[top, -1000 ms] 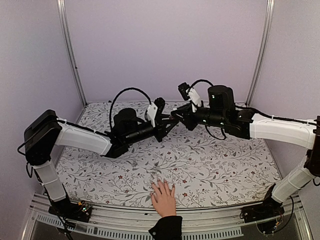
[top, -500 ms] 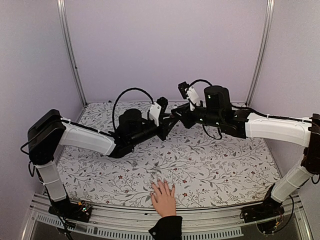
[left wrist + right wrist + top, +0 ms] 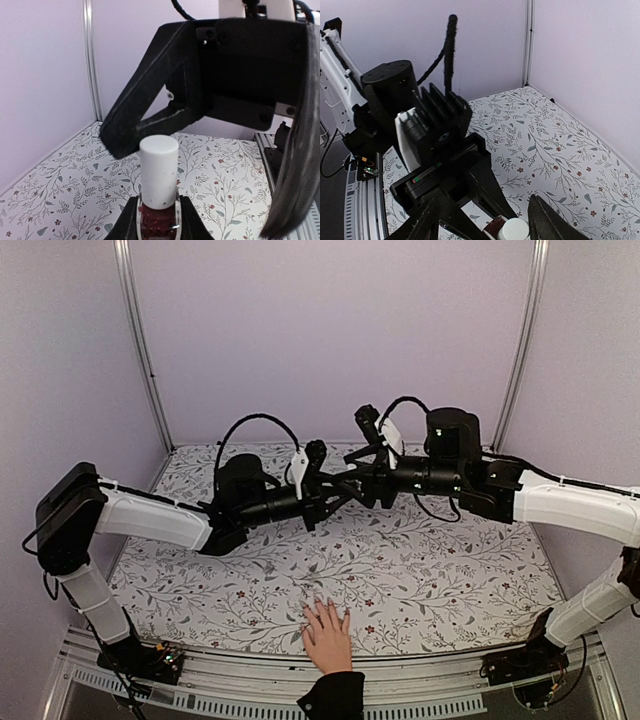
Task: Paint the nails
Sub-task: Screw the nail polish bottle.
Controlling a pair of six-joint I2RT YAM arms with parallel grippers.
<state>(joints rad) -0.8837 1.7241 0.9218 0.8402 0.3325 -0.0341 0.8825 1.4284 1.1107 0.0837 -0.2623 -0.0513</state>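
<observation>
A small dark-red bottle (image 3: 158, 224) with a white cap (image 3: 158, 176) stands upright between the fingers of my left gripper (image 3: 158, 229), which is shut on its glass body. My right gripper (image 3: 487, 227) is open, and its black fingers (image 3: 150, 112) stand apart on either side of the cap (image 3: 514, 231) without touching it. The two grippers meet in mid-air over the middle of the table, left gripper (image 3: 343, 488) against right gripper (image 3: 364, 482). A hand (image 3: 327, 638) with a black cuff lies flat at the near edge. Its nails (image 3: 322, 606) are too small to make out.
The floral table cover (image 3: 420, 570) runs between lilac walls with metal corner posts (image 3: 140, 340). A metal rail (image 3: 200, 680) runs along the near edge beside the hand. Both arms stretch across the table's back half, well above and behind the hand.
My right gripper has gone from shut to open, with the cap between its fingers. Both arms have shifted slightly, keeping the grippers tip to tip. The hand has not moved.
</observation>
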